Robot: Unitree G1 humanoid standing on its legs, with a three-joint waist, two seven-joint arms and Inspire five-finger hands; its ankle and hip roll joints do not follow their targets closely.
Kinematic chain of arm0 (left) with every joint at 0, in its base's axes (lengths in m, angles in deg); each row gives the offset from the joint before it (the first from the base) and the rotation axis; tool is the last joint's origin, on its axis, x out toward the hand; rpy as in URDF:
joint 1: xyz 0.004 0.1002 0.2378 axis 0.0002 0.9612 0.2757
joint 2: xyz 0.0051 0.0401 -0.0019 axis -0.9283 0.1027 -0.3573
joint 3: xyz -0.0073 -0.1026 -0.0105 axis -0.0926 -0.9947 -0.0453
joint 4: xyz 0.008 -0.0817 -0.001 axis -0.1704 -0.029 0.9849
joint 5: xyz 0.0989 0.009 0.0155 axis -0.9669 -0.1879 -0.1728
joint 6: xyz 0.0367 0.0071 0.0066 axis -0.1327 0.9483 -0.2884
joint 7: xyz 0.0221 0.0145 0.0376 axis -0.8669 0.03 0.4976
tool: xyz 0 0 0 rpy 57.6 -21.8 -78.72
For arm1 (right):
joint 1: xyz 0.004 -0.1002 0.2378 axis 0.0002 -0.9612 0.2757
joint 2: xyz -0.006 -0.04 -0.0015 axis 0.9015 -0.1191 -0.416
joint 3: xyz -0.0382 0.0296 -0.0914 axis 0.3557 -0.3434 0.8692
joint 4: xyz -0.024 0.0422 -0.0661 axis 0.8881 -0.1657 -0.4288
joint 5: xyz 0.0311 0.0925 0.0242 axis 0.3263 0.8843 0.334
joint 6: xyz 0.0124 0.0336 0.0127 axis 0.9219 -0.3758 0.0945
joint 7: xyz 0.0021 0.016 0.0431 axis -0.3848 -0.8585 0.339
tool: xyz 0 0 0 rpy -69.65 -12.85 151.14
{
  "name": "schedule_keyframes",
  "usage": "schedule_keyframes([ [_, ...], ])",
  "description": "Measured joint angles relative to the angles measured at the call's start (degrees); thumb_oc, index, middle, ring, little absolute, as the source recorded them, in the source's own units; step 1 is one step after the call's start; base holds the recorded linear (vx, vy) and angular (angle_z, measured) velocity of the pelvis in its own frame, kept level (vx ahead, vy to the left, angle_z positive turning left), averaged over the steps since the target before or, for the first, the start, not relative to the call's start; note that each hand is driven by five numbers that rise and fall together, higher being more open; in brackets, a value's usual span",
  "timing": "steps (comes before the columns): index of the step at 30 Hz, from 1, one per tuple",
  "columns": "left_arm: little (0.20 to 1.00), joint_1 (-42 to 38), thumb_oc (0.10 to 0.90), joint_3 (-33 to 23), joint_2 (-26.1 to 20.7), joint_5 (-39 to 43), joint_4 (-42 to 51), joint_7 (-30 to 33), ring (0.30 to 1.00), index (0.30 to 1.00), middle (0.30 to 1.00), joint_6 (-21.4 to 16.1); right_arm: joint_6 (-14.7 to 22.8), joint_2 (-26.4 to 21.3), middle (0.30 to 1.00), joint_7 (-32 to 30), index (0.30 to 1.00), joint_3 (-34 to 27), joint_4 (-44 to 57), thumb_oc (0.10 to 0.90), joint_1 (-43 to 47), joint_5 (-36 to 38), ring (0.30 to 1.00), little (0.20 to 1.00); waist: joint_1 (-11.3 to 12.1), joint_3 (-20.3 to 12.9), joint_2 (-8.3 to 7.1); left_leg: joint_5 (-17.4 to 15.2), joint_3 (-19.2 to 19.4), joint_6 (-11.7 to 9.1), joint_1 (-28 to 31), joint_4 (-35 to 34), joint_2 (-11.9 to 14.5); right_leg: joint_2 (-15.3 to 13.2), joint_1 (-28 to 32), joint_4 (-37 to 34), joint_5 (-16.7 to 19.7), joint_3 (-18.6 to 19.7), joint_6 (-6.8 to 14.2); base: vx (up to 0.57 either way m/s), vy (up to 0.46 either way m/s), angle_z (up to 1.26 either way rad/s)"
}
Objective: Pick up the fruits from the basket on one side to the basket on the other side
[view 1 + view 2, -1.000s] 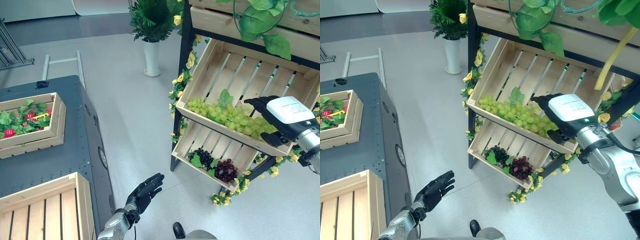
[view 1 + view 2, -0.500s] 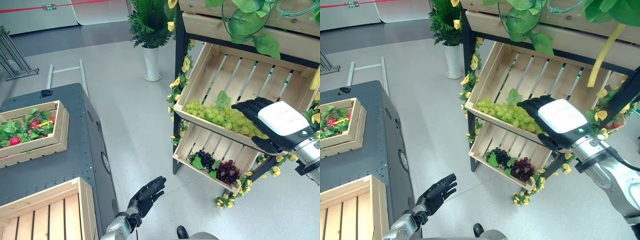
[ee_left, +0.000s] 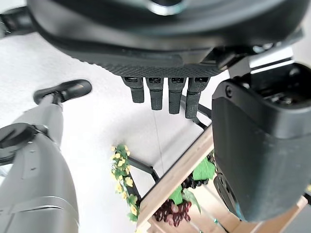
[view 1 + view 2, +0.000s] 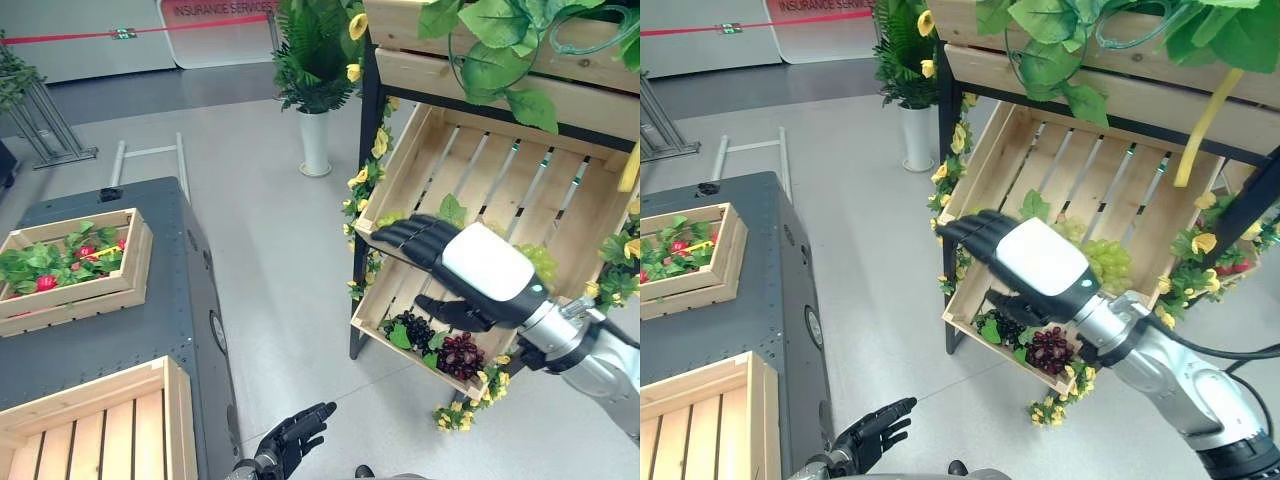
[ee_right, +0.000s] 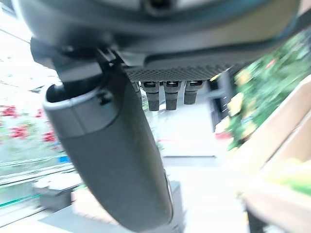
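My right hand point(image 4: 455, 268) is open, fingers straight, holding nothing; it hovers in front of the upper tilted wooden crate point(image 4: 500, 170) on the shelf. It hides most of the green grapes point(image 4: 1105, 262), which peek out past its wrist. In the lower shelf crate point(image 4: 385, 290) lie dark grapes point(image 4: 410, 328) and red-purple grapes point(image 4: 460, 352). My left hand point(image 4: 295, 440) hangs low beside the dark cart, open and holding nothing. An unfilled slatted crate point(image 4: 90, 420) sits on the cart's near end.
A second crate point(image 4: 70, 265) with leaves and small red fruits rests further back on the dark cart point(image 4: 150, 320). The shelf's black post point(image 4: 362, 150) carries yellow flowers. A potted plant point(image 4: 315, 140) in a white vase stands on the floor behind.
The camera has shifted. My right hand has swung left across the upper crate, from the right end of the green grapes to the crate's front left. The left hand has sunk a little.
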Motion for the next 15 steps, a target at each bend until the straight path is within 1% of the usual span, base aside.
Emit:
schedule_keyframes([
  [3, 0.9, 0.04, 0.8, 0.12, -0.07, -0.1, -0.1, 0.0, 0.9, 0.9, 0.9, -0.09, 0.47, 0.91, 0.9, 1.04, 0.9, 2.94, -0.41, 0.8, 1.62, 0.08, 0.9, 0.9, 0.88, -0.02, -0.02, 0.11, -0.43, -0.02, -0.01, 0.01, 0.0, -0.03, 0.15, 0.0, -0.03, -0.34, -0.05, 0.0, -0.028, 0.07],
  [5, 0.9, 0.06, 0.8, 0.22, -0.11, -0.21, -0.1, 0.03, 0.9, 0.9, 0.9, -0.2, 0.71, 2.39, 0.9, 1.84, 0.9, 5.74, -1.52, 0.8, 3.42, 0.31, 0.9, 0.9, 1.36, -0.06, -0.08, 0.19, -0.74, -0.03, 0.02, 0.01, 0.01, -0.08, 0.33, 0.0, -0.07, -0.76, -0.1, -0.01, -0.029, 0.09],
  [6, 0.9, 0.02, 0.8, 0.31, -0.18, -0.48, -0.12, 0.18, 0.9, 0.9, 0.9, -0.2, 0.68, 3.06, 0.9, 1.91, 0.9, 7.14, -2.48, 0.8, 4.13, 1.46, 0.9, 0.9, 1.27, -0.1, -0.16, 0.2, -0.84, -0.04, 0.06, 0.0, 0.02, -0.08, 0.39, -0.01, -0.09, -0.97, -0.13, -0.01, -0.029, 0.09],
  [9, 0.9, -0.17, 0.8, 1.1, -0.3, -2.55, -0.1, 1.92, 0.9, 0.9, 0.9, -0.59, 0.2, 5.45, 0.9, 2.86, 0.9, 11.11, -5.91, 0.8, 4.78, 3.95, 0.9, 0.9, 1.97, -0.24, -0.38, 0.28, -1.44, -0.04, 0.12, 0.01, 0.02, -0.17, 0.64, -0.16, -0.2, -1.57, -0.27, -0.02, -0.04, 0.1],
  [10, 0.9, -0.19, 0.8, 1.35, -0.38, -3.37, -0.1, 2.92, 0.9, 0.9, 0.9, -0.64, -0.54, 7.21, 0.9, 3.46, 0.9, 12.55, -7.84, 0.8, 4.82, 5.02, 0.9, 0.9, 2.07, -0.36, -0.56, 0.29, -1.69, -0.06, 0.12, 0.01, 0.04, -0.17, 0.72, -0.16, -0.25, -1.76, -0.35, -0.01, -0.038, 0.1],
  [15, 0.9, -0.2, 0.8, 2.07, -0.51, -4.87, -0.11, 5.45, 0.9, 0.9, 0.9, -0.74, -4.66, 12.47, 0.9, 4.68, 0.9, 19.67, -18.04, 0.8, 4.97, 8.63, 0.9, 0.9, 3.73, -0.48, -0.78, 0.4, -2.58, -0.11, 0.05, 0.01, 0.06, -0.33, 0.93, -0.17, -0.42, -3.17, -0.59, -0.02, -0.043, 0.09],
])
